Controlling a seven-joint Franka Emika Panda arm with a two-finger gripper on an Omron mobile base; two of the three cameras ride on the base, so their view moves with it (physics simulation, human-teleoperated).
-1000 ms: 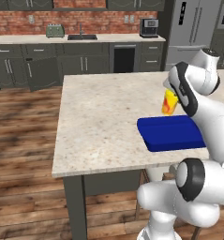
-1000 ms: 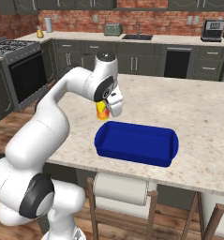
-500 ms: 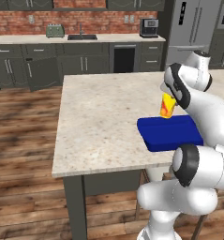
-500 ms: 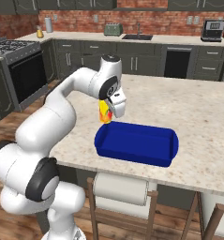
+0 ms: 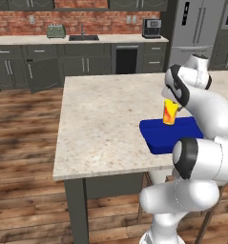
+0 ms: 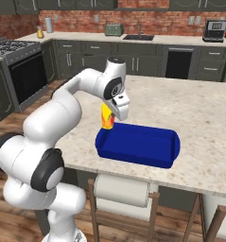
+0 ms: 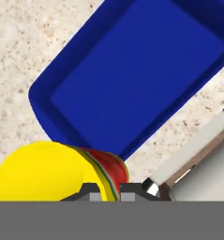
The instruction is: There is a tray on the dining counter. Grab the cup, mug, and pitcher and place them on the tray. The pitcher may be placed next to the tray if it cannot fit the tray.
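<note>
One cup (image 5: 169,112), yellow with red and orange markings on its side, hangs in the gripper (image 7: 111,190) above the dining counter (image 5: 101,124), lifted clear of the stone top. The two dark fingertips (image 7: 92,192) are pinched together on the cup's rim, one on each side of its wall, as the hand view shows. In the right base view the cup (image 6: 107,118) hangs just above the tray's rim, at the tray's short end nearest the arm's base, and appears slightly tilted. The tray is bright blue with a low raised rim; it lies flat on the counter close to the counter's near edge, where the robot stands, and nothing lies inside it. In the hand view the tray (image 7: 132,84) spreads out below and ahead of the cup (image 7: 48,171), with speckled counter on both sides of it. A wooden stool (image 6: 119,203) with a white seat stands under the counter's near edge.
</note>
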